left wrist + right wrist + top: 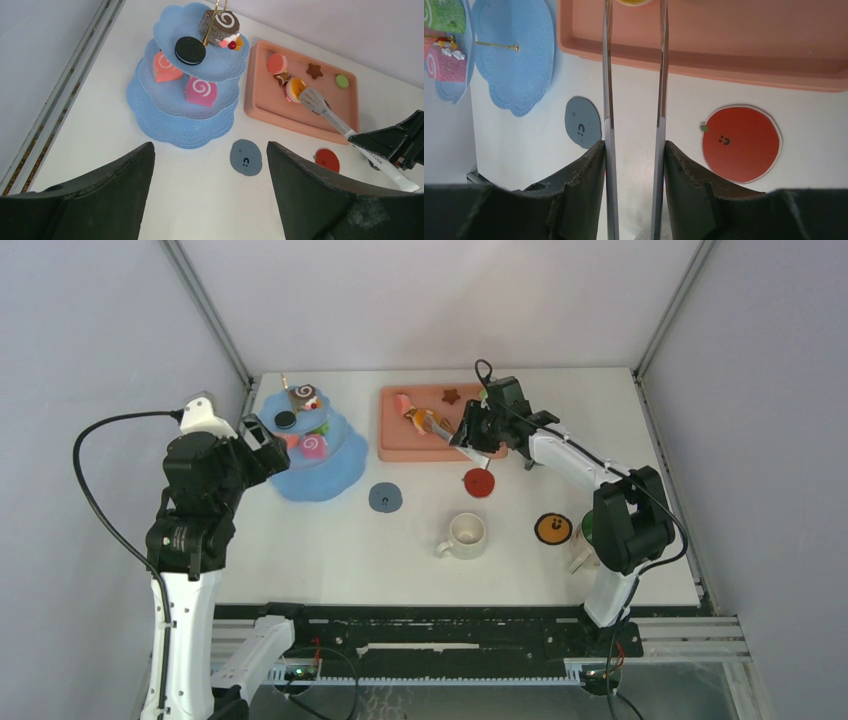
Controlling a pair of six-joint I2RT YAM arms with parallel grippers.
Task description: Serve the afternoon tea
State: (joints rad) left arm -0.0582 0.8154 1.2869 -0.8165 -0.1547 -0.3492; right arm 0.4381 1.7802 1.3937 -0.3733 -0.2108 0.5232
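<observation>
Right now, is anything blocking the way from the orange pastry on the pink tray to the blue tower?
Nothing visible does: past the tray's rim, only bare table lies between the pastry and the tower.

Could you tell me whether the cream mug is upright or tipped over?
Upright: the cream mug shows its round open mouth facing straight up in the top view.

Blue three-tier dessert tower (170,125) stands upright, far left. Top tier: brown swirl roll (219,24), black sandwich cookie (190,50). Middle tier: salmon swirl roll (165,67), pink swirl roll (201,91). Pink round pastry (276,63), star cookie (314,70) and green disc (342,80) lie on salmon tray (270,105). Cream mug (466,535) upright, near centre, handle near-left. Green coaster (585,530) at right, mostly hidden.
</observation>
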